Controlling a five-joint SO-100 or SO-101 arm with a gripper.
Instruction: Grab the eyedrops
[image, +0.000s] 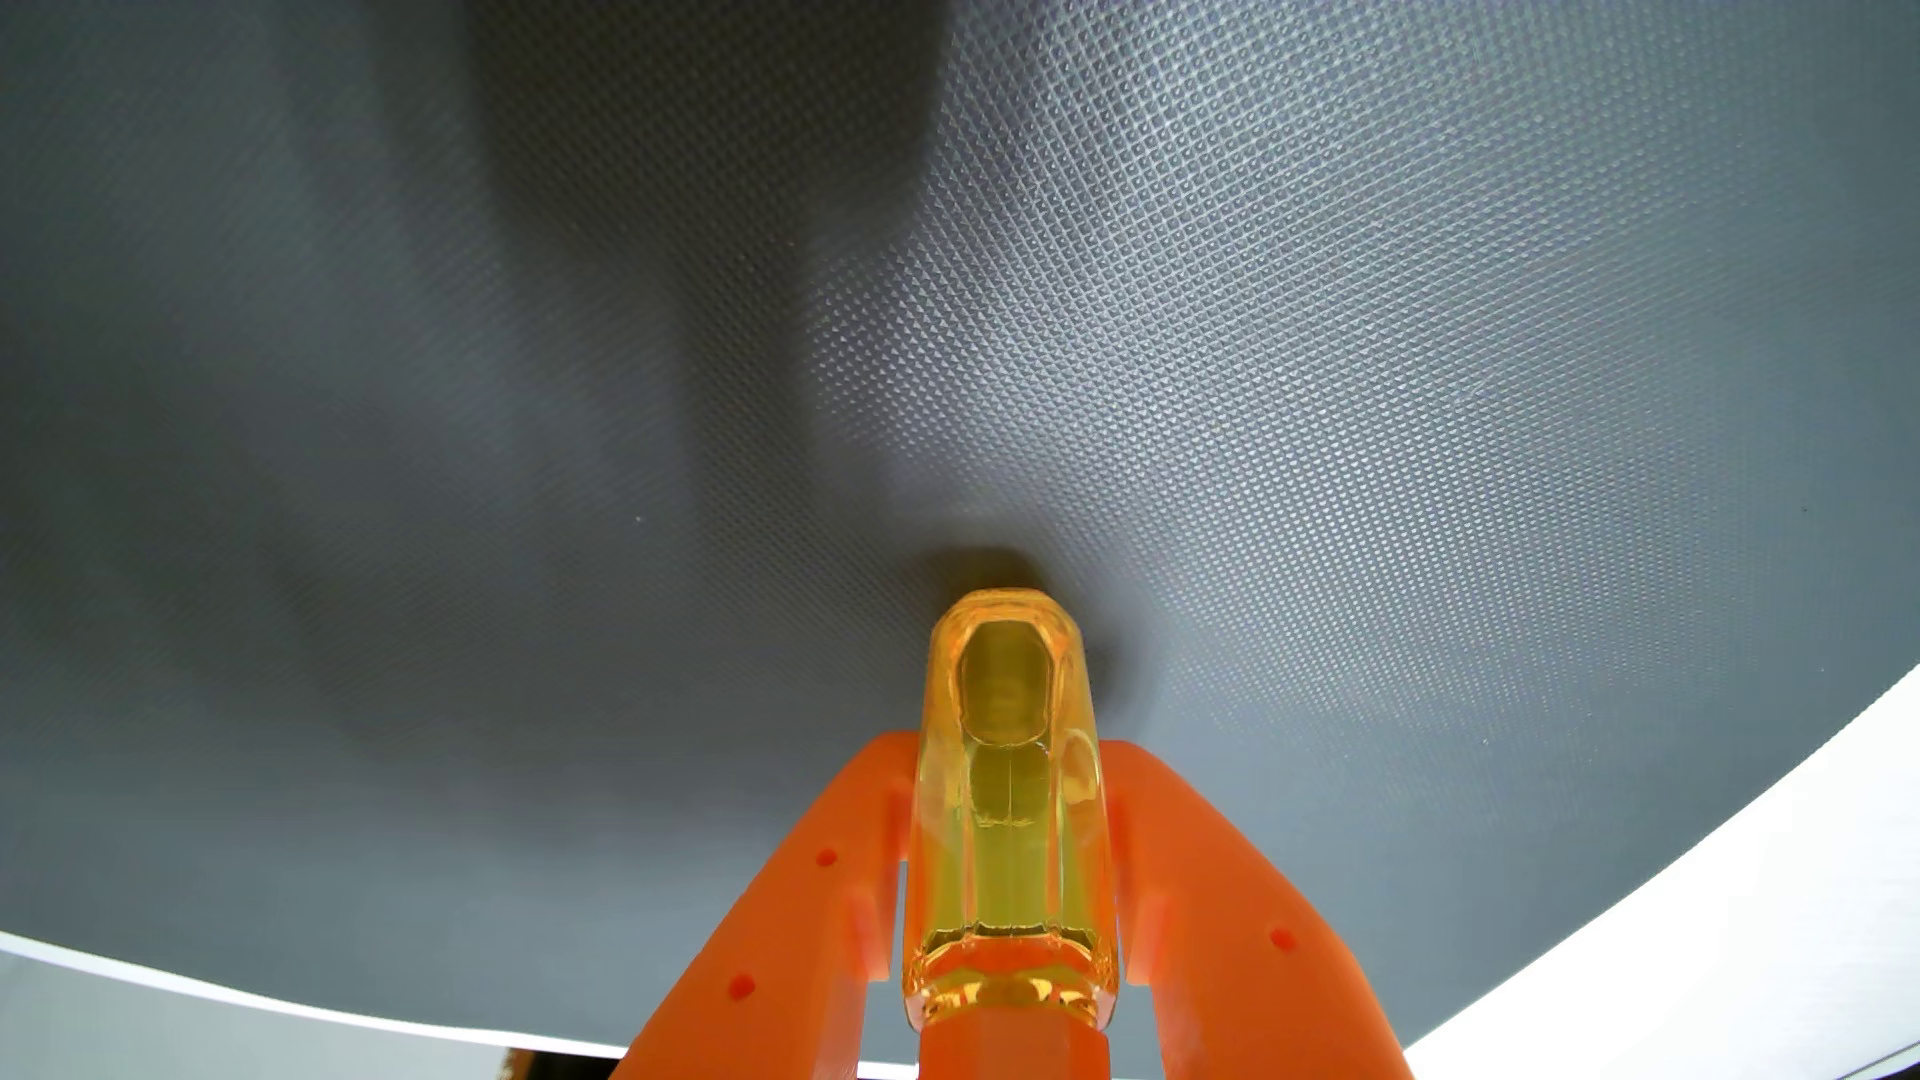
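The eyedrops (1006, 800) are a small clear amber bottle with yellow liquid, seen in the wrist view at bottom centre, pointing away from the camera. Its far end rests on or hangs just above the dark mat, with a small shadow there. My orange gripper (1008, 753) is shut on the bottle, one finger (831, 862) pressed against its left side and the other finger (1195, 862) against its right side. The bottle's near end is hidden at the frame's lower edge.
A dark grey textured mat (1247, 363) covers nearly the whole view. Its edge curves along the bottom left and lower right, with a white surface (1766, 914) beyond it. A broad soft shadow lies across the mat's left half.
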